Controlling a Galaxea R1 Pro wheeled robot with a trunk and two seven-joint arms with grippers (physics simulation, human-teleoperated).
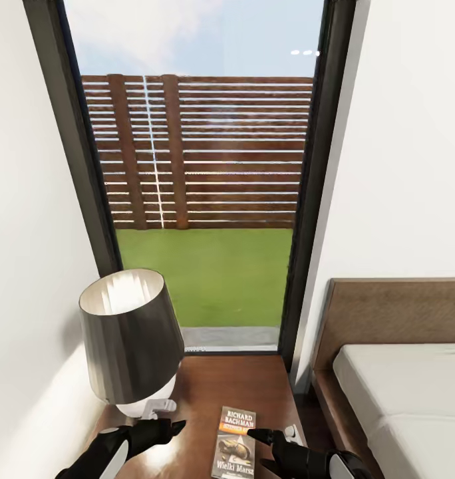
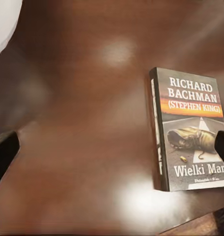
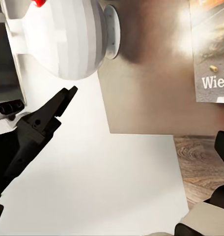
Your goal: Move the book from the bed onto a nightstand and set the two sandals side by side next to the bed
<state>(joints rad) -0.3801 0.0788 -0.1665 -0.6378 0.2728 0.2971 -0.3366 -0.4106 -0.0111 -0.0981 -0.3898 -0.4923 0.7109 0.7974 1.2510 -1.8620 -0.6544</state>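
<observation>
Bright window [image 1: 201, 166] daylight, glare patches on glossy nightstand [image 2: 92, 123], soft blurred wrist views

The book [image 3: 212, 54] lies flat on the glossy brown nightstand [image 3: 151, 93], apart from the white lamp base [image 3: 68, 39]; a dark finger [image 3: 48, 115] hangs nearby.

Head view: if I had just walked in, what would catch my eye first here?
Probably the tall window, filling the middle with a brown slatted fence and bright grass. Below it, a dark-shaded lamp stands at the left of a glossy wooden nightstand, where a paperback book reading "Richard Bachman" lies flat between the left gripper and right gripper. The pale bed sits at the right.
</observation>
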